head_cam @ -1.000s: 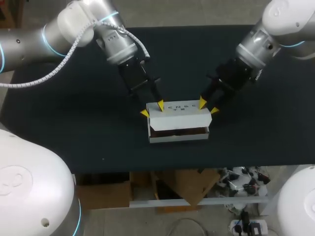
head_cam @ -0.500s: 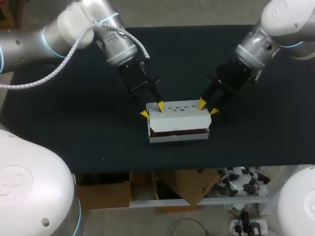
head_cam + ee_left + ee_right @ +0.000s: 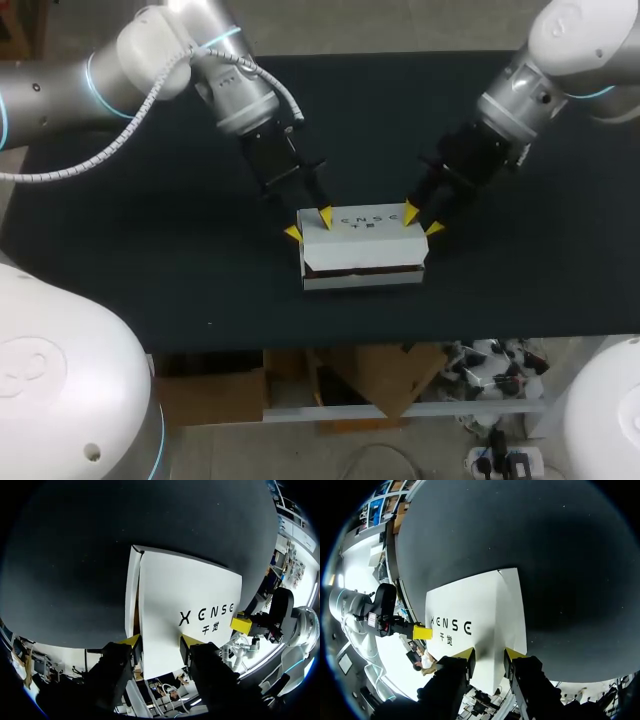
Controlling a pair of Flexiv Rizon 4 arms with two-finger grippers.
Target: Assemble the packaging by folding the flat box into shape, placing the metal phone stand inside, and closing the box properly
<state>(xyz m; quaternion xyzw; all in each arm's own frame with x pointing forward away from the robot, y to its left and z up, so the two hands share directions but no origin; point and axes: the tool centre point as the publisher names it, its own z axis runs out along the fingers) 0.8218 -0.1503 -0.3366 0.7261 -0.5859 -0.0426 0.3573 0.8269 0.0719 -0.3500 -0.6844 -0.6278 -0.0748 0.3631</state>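
Note:
The white box lies in the middle of the black table, printed lid on top. The lid is almost down, leaving a dark slit along the front. No phone stand shows in any view. My left gripper straddles the box's back left corner, one yellow tip beside the side wall and one on the lid's back edge. My right gripper stands the same way at the back right corner. In the left wrist view the lid runs between the open fingers of my left gripper. In the right wrist view the lid does the same with my right gripper.
The black tabletop stretches bare around the box. Its front edge runs a short way in front of the box.
The right gripper has hardly moved. The left gripper has hardly moved.

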